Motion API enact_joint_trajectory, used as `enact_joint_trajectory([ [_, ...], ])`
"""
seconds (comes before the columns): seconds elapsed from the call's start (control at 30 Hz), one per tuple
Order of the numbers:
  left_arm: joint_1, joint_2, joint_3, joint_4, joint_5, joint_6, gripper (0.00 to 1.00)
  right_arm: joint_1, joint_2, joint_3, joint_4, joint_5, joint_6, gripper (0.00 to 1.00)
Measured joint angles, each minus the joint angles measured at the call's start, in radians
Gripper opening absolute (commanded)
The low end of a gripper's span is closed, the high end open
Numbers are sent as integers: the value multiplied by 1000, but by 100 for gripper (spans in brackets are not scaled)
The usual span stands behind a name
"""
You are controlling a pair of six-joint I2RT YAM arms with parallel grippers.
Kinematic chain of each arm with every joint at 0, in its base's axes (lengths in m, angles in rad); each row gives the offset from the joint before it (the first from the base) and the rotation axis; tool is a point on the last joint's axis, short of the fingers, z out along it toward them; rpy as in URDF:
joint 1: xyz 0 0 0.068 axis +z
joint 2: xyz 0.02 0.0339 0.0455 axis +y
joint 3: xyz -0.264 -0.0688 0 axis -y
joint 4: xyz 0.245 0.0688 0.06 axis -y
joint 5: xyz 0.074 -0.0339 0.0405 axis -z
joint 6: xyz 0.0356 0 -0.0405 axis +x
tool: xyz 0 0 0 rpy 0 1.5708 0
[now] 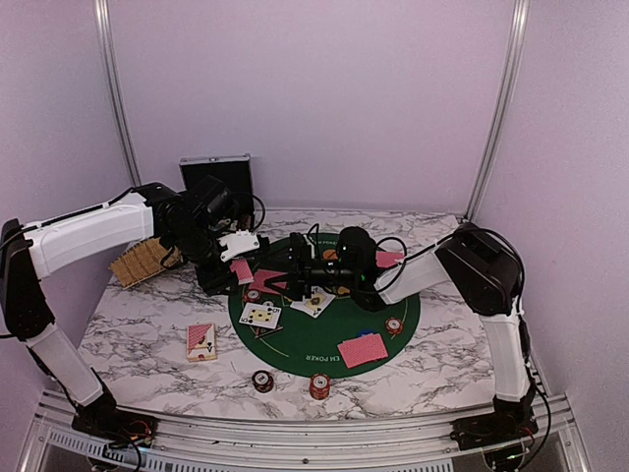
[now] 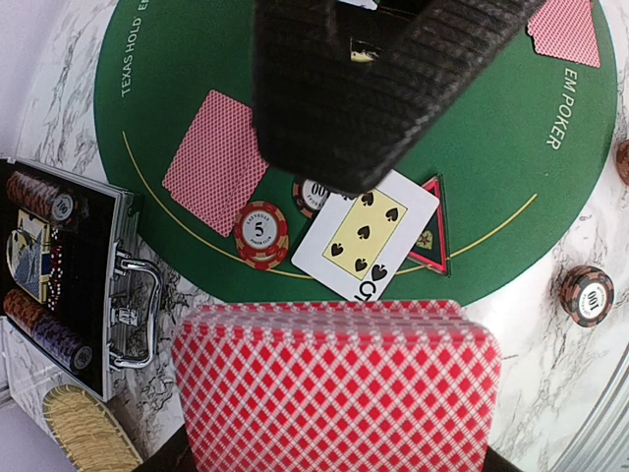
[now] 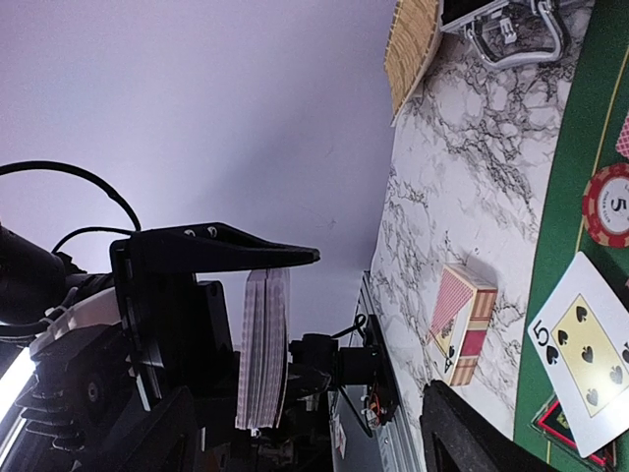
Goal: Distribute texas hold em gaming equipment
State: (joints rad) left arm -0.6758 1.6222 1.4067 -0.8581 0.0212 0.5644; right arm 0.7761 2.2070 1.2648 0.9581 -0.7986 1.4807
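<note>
Holding a deck of red-backed cards [image 2: 334, 388] clamped in the left tool [image 1: 239, 264], likely light, slick and bendy, with the right tool [image 1: 301, 278], open, hanging just ahead above a face-up five of spades [image 2: 366, 234], probably best pinching single cards by an edge.

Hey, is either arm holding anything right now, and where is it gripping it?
The left gripper holds the red-backed deck, pinched across two opposite edges. The right gripper looks open and empty.
</note>
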Motion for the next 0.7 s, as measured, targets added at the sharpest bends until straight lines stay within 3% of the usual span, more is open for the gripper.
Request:
enact_joint_trajectory([
  [0.2,0,0,0,0,0,0,0,14,2,14,7,-1,11,77],
  [0.7,3,0,0,0,1,-3,0,92,135,225,4,-7,45,74],
])
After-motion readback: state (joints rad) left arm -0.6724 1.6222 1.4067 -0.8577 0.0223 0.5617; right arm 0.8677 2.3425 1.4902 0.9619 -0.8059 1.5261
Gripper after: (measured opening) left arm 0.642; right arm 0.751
